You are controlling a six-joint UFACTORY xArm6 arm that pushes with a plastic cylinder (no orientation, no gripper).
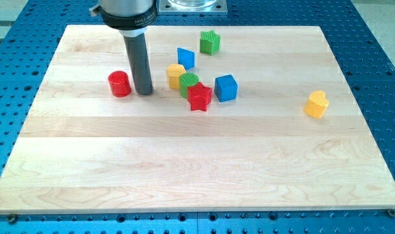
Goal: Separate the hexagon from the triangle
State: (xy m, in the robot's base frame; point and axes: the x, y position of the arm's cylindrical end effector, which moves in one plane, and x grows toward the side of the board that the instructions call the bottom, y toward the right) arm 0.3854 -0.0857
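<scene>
Yellow hexagon sits just beside the blue triangle. My tip, no jaws to open or close, stands left of it. Pushing rightward probably shoves the green cylinder and red star too.

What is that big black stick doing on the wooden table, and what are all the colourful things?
That stick is the end of a robot arm. It has no hand, so it holds nothing; it only pushes. Its bottom end, my tip, rests on the wooden board, between the red cylinder and the yellow hexagon. There is one picture, looking down at the board. Beside the hexagon sit a blue triangle, a green cylinder, a red star and a blue cube. A green star lies higher up, and a yellow heart sits alone on the view's right.
</scene>
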